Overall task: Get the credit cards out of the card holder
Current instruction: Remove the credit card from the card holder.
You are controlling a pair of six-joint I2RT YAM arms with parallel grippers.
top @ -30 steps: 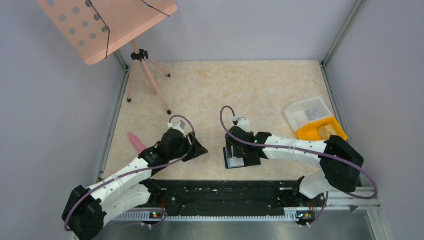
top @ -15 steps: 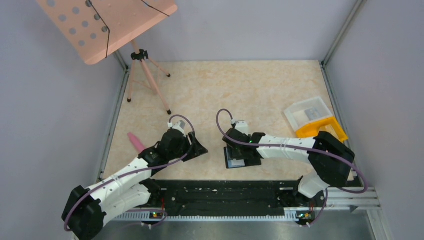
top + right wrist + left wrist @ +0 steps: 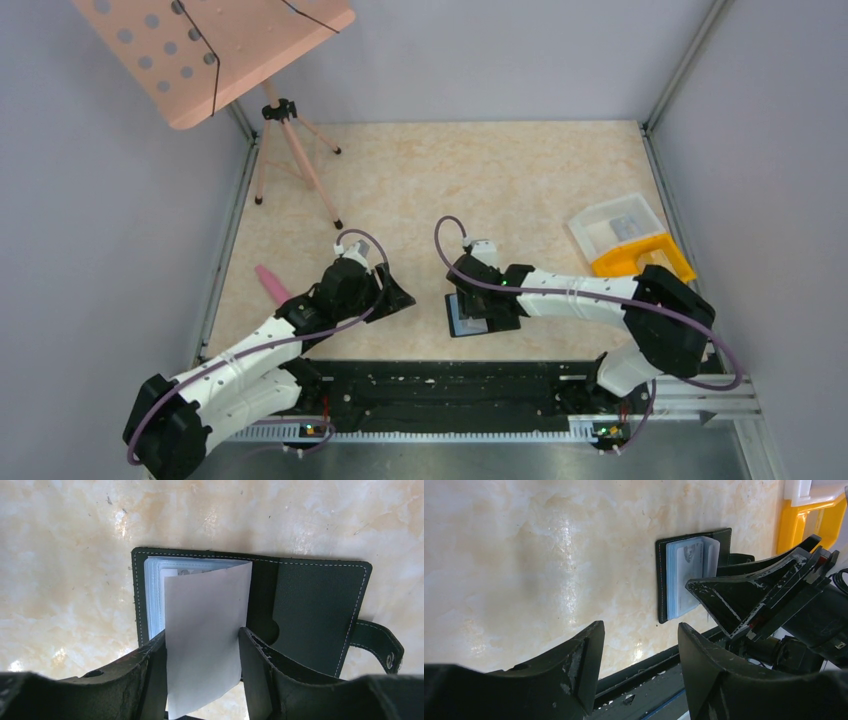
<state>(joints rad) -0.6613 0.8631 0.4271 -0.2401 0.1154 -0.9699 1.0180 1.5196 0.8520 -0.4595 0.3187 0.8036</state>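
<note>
Card holder [image 3: 310,610]: open flat on the table [image 3: 500,170], near front edge
Right gripper [image 3: 202,640]: part open around a raised pale page of the holder
Left gripper [image 3: 640,630]: jaws apart, empty, just left

Nothing readable anywhere, tbh. The card [image 3: 200,572] peeking out of the card holder [image 3: 310,615] has some faint grey print along its top edge, but it's way too blurry to make out.
</note>
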